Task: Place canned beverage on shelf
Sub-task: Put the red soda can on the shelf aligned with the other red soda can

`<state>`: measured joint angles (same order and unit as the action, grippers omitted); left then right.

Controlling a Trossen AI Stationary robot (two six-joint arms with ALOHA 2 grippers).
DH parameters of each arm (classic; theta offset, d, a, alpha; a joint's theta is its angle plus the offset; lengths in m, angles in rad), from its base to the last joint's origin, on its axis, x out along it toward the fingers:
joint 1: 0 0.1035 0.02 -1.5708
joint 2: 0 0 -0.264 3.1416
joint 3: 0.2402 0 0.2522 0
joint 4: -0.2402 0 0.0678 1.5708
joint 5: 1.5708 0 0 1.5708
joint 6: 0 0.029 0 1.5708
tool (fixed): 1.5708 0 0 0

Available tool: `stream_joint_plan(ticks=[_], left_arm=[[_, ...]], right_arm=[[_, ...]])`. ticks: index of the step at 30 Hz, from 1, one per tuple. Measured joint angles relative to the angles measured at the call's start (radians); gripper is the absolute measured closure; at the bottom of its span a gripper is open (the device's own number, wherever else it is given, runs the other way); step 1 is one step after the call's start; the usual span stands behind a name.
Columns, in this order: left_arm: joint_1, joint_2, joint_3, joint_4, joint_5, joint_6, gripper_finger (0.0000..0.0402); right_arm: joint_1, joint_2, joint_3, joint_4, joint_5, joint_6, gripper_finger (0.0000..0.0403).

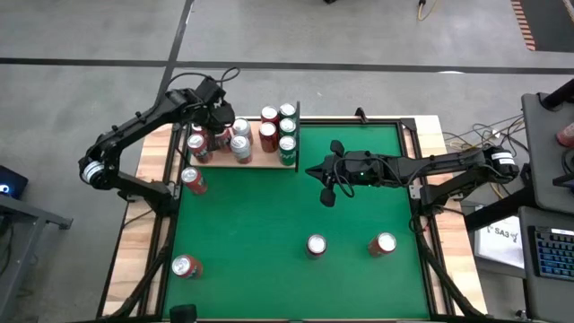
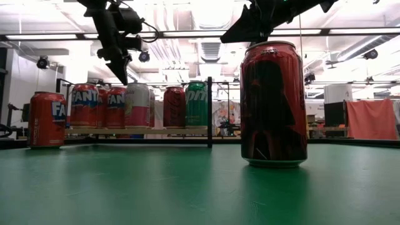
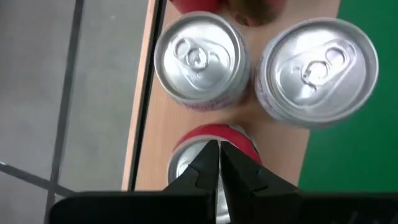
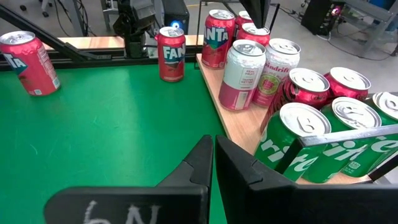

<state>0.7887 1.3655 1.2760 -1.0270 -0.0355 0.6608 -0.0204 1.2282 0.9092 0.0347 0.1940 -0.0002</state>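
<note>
The shelf (image 1: pixel 260 164), a pale wood panel with black rods, lies at the far left of the green mat and holds several upright cans (image 1: pixel 240 144). My left gripper (image 1: pixel 215 117) hangs shut over the shelf's left end, pointing steeply down. Its tips (image 3: pixel 219 148) are just above the top of a red can (image 3: pixel 239 140), and the low view shows a small gap between them. My right gripper (image 1: pixel 314 170) is shut and holds nothing. It floats above the mat right of the shelf, pointing toward the cans (image 4: pixel 249 71). Loose cans stand on the mat (image 1: pixel 316 245) (image 1: pixel 383 243) (image 1: pixel 186 266) (image 1: pixel 194 180).
A black upright rod (image 2: pixel 209 112) marks the shelf's near right corner. Light wooden strips (image 1: pixel 143 224) run along both sides of the mat. A dark red can (image 2: pixel 273 103) stands close before the low camera. Open green mat (image 1: pixel 260 224) lies between the shelf and the near cans.
</note>
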Motion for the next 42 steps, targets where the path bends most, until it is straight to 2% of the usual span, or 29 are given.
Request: stream_joint_plan(ticks=[5,11,42], left_arm=[[0.000,0.000,0.006,-0.026,0.009,-0.023,0.0402],[0.000,0.000,0.006,-0.048,0.073,-0.055,0.0402],[0.000,-0.004,-0.035,-0.011,0.045,-0.113,0.0402]], right_arm=[[0.000,0.000,0.000,0.000,0.000,0.000,0.0394],[0.000,0.000,0.000,0.000,0.000,0.000,0.0394],[0.000,0.000,0.000,0.001,0.000,0.007,0.0394]])
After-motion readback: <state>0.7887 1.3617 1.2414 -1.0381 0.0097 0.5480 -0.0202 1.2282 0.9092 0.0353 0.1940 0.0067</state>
